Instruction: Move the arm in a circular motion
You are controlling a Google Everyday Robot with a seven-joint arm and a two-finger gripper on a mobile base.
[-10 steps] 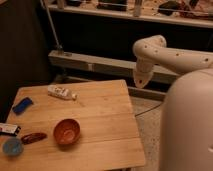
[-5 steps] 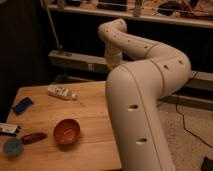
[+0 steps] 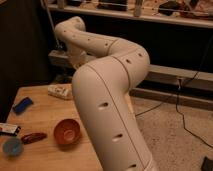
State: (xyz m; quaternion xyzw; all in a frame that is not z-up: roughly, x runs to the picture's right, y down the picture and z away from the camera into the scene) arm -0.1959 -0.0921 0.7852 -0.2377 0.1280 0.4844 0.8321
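The arm (image 3: 112, 107) fills the middle of the camera view, cream-white with small dark holes. Its thick near segment rises from the bottom edge, bends at an elbow (image 3: 131, 57), and runs back to the upper left. From there the last link drops toward the wooden table (image 3: 37, 112). The gripper (image 3: 76, 59) hangs at that end, above the table's far edge. Its tip is partly hidden behind the thick segment, and nothing shows in it.
On the table lie an orange bowl (image 3: 67, 131), a blue block (image 3: 22, 105), a white bottle (image 3: 59, 91), a small blue dish (image 3: 11, 147), a reddish-brown item (image 3: 33, 137) and a white-and-black packet (image 3: 7, 129). A shelf rail (image 3: 165, 75) runs behind. Cables (image 3: 182, 117) trail on the floor at the right.
The arm has swung from the right side across to the left and slightly farther from the camera. Its thick segment now covers the table's right part.
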